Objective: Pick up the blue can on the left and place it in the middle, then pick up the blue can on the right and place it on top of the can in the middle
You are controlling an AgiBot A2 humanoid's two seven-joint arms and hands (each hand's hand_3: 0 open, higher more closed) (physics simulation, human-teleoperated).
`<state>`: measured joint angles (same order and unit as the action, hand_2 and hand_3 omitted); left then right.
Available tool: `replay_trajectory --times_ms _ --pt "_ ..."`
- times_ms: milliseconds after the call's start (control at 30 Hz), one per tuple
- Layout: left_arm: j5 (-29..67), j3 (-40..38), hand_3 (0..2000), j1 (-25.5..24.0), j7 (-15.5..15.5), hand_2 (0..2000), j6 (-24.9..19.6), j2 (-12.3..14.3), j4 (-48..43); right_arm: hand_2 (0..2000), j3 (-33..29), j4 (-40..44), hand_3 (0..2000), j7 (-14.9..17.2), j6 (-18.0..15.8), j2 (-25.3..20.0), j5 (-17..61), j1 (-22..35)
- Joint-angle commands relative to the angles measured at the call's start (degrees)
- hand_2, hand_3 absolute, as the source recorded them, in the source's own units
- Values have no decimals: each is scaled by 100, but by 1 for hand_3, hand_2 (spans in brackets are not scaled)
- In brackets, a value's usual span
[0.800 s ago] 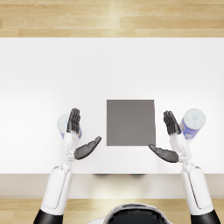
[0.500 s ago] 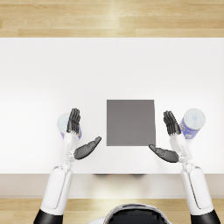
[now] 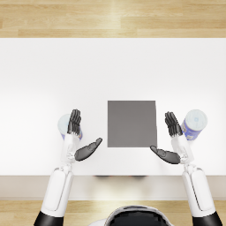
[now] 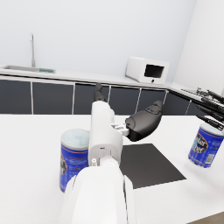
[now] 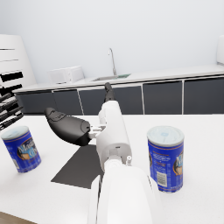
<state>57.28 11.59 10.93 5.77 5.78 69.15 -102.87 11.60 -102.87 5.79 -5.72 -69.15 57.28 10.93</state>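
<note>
here, left blue can (image 3: pixel 66 125) upright, right blue can (image 3: pixel 194 123) upright, lids sealed

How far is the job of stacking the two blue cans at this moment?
Nothing looks done yet. The left can stands on the white table beside the open left hand, and the right can stands beside the open right hand; neither hand holds anything. The dark mat in the middle is bare. Both picks, the placing and the stacking are left.

two blue cans upright: left can (image 3: pixel 65 126), right can (image 3: pixel 194 123), well apart.
</note>
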Motion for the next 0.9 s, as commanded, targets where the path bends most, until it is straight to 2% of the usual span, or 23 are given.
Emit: replay_trajectory --times_ms 33,100,167,233,467,733,900 --pt "0 172 0 10 0 0 0 6 93 0 172 93 0 0 0 -6 0 11" --pt "0 -9 0 111 -280 0 -281 95 63 0 3 13 0 -281 278 -122 0 158" --pt "251 -229 0 267 -424 0 -425 198 87 0 -184 -19 0 -426 421 -192 0 239" --pt "761 -527 0 334 -498 0 -499 240 79 0 -437 3 0 -500 494 -248 506 323" --pt "2357 -1289 0 380 -569 0 -570 313 87 0 -1194 -135 0 -571 564 -311 2100 297" --pt "2666 -1472 0 177 -576 0 -577 373 603 0 -1688 300 0 -578 571 -375 2410 64" --pt "2685 -1354 0 137 -576 0 -578 420 1107 0 -1737 830 0 -578 571 -419 2428 95"
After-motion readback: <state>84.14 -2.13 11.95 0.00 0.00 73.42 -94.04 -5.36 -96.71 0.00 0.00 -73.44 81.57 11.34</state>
